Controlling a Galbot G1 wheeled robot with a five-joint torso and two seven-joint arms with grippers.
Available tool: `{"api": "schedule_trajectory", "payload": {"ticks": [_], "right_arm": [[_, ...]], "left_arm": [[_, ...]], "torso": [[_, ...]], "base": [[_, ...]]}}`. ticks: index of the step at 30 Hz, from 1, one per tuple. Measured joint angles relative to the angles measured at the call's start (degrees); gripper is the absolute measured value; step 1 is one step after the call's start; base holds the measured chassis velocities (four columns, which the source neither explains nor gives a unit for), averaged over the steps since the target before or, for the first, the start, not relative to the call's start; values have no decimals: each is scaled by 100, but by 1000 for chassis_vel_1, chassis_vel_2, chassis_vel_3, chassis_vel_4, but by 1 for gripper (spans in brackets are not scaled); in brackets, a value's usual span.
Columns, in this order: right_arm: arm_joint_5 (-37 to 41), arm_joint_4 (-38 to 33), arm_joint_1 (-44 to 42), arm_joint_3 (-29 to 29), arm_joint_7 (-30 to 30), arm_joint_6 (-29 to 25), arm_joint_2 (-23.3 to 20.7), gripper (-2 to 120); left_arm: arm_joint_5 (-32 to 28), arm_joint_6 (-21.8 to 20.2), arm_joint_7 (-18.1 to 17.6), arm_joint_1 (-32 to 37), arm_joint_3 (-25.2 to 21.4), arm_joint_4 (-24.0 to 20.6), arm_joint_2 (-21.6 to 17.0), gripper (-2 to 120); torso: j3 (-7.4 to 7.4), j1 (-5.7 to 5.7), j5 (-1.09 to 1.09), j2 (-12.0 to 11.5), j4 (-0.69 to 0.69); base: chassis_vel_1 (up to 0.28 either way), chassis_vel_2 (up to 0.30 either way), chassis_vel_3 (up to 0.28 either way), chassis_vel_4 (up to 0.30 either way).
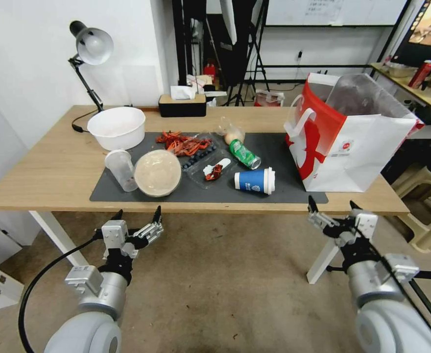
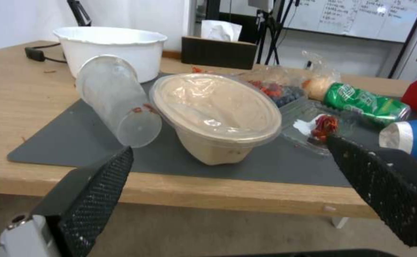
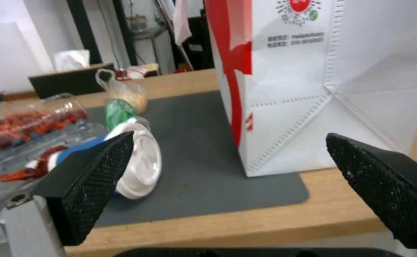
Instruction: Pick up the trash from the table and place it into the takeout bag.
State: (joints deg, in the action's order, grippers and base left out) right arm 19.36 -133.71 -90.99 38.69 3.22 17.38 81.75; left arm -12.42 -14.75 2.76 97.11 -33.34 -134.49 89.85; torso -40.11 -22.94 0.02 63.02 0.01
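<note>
While both sets of fingers hang spread and empty above the level of the desk's (image 1: 39, 191) near edge, the right gripper (image 1: 335, 215) sits nearer the blue cup (image 1: 254, 181), which lies on its side, lid pointing right toward the takeout bag (image 1: 347, 142). The left gripper (image 1: 137, 218) faces the beige bowl (image 1: 157, 172).

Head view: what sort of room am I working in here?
Likely an office or lab workspace, not a kitchen: a whiteboard on the back wall, tripod stands behind the table, a desk lamp.
</note>
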Motion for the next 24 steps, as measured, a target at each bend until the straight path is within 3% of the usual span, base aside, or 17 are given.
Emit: {"api": "schedule_trajectory", "payload": {"ticks": [6, 14, 22, 24], "right_arm": [[332, 230, 181, -175, -92, -291, -239, 100], [1130, 1034, 748, -451, -692, -641, -960, 100], [1772, 1863, 1451, -607, -1678, -666, -1573, 100], [1965, 2305, 1872, -640, -2205, -645, -1813, 100]], "left_arm": [[14, 120, 29, -41, 1, 84, -43, 100], [49, 219, 49, -46, -10, 157, 3, 100], [194, 326, 66, 1, -9, 202, 143, 100], [270, 378, 69, 35, -10, 216, 203, 100]], "torso": [[0, 1, -2, 1, -2], [0, 1, -1, 0, -1], [1, 2, -1, 0, -1], [1, 2, -1, 0, -1]], "base": [[0, 0, 0, 0], [0, 0, 0, 0], [0, 0, 0, 0], [0, 0, 0, 0]]}}
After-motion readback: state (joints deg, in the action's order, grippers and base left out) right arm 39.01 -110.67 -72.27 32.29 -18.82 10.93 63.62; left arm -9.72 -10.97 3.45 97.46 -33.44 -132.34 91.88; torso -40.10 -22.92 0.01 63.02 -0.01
